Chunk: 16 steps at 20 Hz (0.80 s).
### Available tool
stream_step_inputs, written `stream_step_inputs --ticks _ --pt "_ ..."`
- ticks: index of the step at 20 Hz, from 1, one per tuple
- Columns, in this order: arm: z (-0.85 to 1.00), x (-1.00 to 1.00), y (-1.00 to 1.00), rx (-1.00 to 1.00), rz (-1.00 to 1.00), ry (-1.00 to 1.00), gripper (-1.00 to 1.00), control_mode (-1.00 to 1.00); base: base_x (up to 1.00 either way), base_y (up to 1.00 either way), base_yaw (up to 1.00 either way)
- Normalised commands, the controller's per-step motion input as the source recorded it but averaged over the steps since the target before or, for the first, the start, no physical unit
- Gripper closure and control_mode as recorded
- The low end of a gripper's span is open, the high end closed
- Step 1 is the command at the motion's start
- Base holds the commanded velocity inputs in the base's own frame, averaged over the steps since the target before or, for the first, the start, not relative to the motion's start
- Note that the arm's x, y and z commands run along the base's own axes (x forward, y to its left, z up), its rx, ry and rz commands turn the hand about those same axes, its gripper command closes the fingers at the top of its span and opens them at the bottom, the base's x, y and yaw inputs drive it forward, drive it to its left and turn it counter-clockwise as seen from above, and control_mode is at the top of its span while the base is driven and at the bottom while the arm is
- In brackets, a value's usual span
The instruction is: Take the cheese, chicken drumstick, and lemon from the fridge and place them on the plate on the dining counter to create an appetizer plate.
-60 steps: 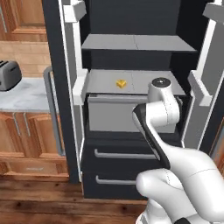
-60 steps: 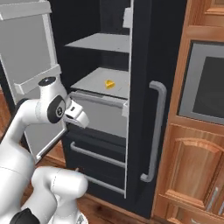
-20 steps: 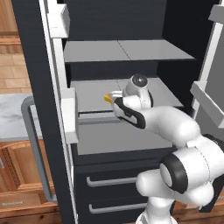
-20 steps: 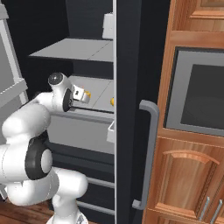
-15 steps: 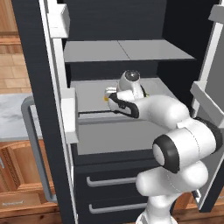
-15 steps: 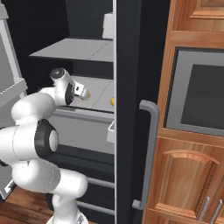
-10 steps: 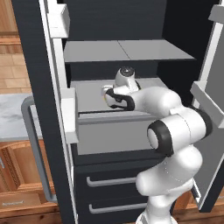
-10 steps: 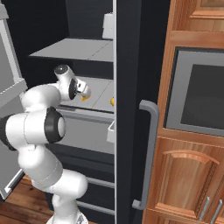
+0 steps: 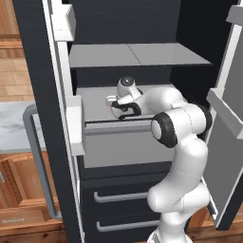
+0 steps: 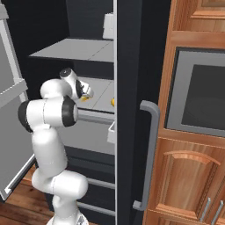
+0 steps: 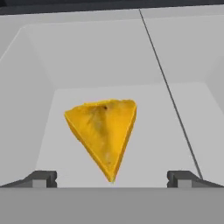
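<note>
The yellow-orange triangular cheese wedge [image 11: 104, 133] lies flat on the light grey middle shelf of the tall dark fridge [image 9: 40, 95], its sharp corner pointing toward the camera on the hand. In the hand view the two dark fingertips [image 11: 41, 178] stand wide apart, one to each side of the wedge's tip, and neither touches it: the hand [image 11: 111, 179] is spread open and holds nothing. In the left base view the hand [image 9: 115, 105] reaches into the fridge over that shelf, with the white arm [image 9: 182, 128] bent up from below. In the right base view a little of the orange wedge [image 10: 83, 99] shows just under the hand [image 10: 87, 93]. Further right on the same shelf sits a small bright yellow rounded lemon [image 10: 113, 102], partly hidden by the edge of the fridge door [image 10: 132, 88], which carries a grey bar handle [image 10: 149, 154]. Beside the fridge stand wooden cabinets [image 10: 193, 176].
</note>
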Motion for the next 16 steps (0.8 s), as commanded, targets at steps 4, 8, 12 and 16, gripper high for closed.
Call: stream_step_inputs --ticks 4,8,12,16 --pt "-0.23 0.61 0.07 0.00 0.00 0.00 -1.00 -1.00 0.00 0.00 0.00" --pt "-0.17 0.47 0.00 0.00 0.00 0.00 -1.00 -1.00 0.00 0.00 0.00" --pt "-0.24 0.41 0.00 -0.01 0.00 0.00 -1.00 -1.00 0.00 0.00 0.00" --pt "-0.32 0.46 0.00 -0.01 0.00 0.00 -1.00 -1.00 0.00 0.00 0.00"
